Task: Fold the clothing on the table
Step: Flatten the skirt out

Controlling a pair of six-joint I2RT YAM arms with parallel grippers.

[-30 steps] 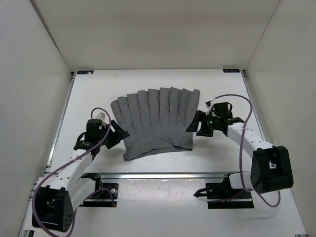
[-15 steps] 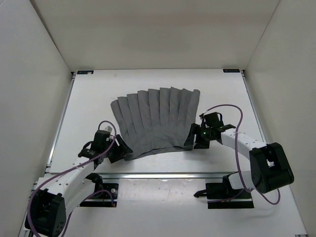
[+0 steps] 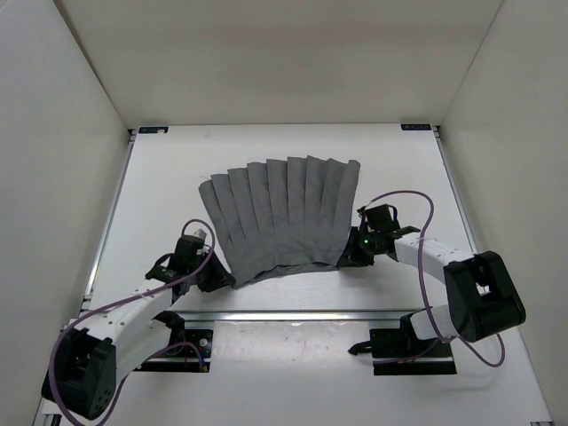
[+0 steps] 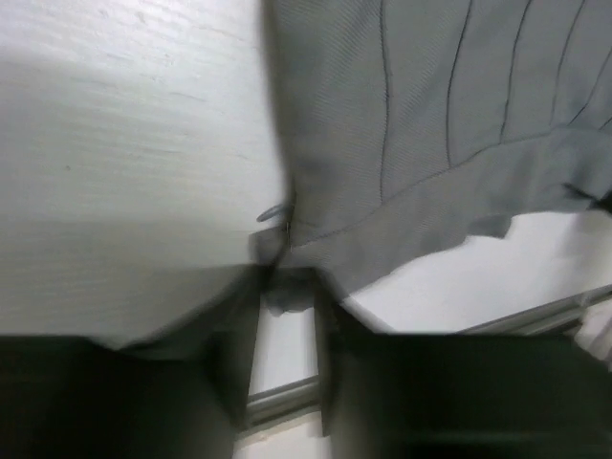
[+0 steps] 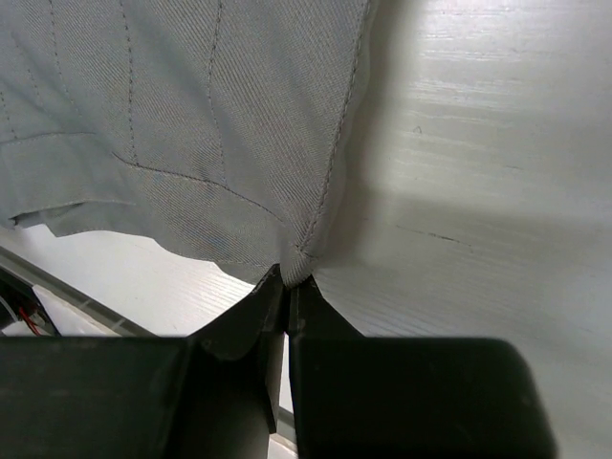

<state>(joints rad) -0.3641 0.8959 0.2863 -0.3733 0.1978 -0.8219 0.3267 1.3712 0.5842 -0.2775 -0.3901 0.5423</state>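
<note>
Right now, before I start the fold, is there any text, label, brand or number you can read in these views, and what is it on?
No readable text in any view.
skirt: no tag, label or print showing.
table: bare white, no lettering.
corner brackets: too small to tell whether they are marked.
green light on the right arm: a lamp only, no lettering.
</note>
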